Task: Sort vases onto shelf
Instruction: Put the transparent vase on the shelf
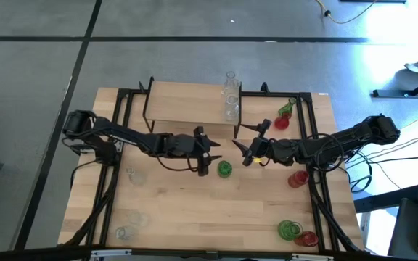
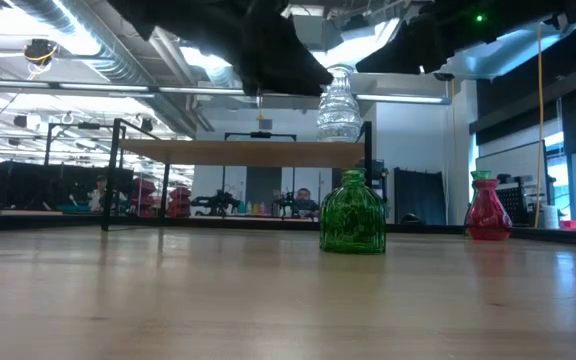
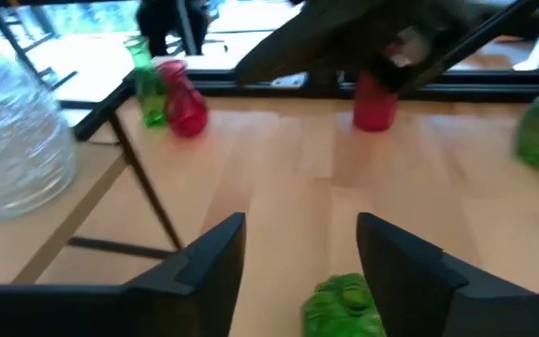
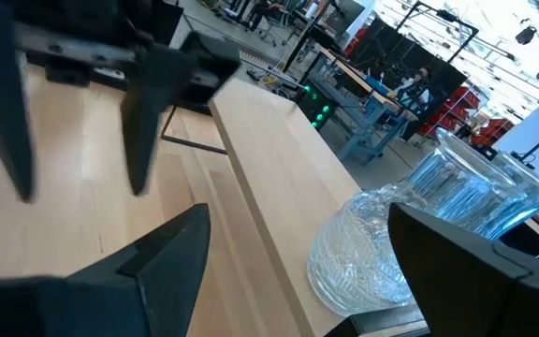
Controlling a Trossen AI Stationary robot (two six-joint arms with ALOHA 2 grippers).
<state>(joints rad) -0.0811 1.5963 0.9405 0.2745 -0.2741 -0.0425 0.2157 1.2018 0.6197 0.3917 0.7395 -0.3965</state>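
A green glass vase [image 1: 224, 169] stands upright on its base on the table [image 2: 353, 212], between the two grippers. My left gripper [image 1: 215, 157] is open and raised just left of it. In the left wrist view the vase's top [image 3: 344, 304] shows below the open fingers [image 3: 298, 234], apart from them. My right gripper [image 1: 242, 154] is open, just right of the vase, facing the shelf's right end [image 4: 298, 225]. The light-wood shelf [image 1: 187, 101] on black legs carries clear vases [image 1: 231, 100] at its right end [image 4: 372, 253].
Red and green vases stand by the table's right edge [image 1: 297, 177], at the near right corner [image 1: 296, 232] and right of the shelf [image 1: 284, 116]. Clear vases stand at the left [image 1: 130, 174] and near left [image 1: 128, 225]. The black frame rails [image 1: 115, 145] run along both sides.
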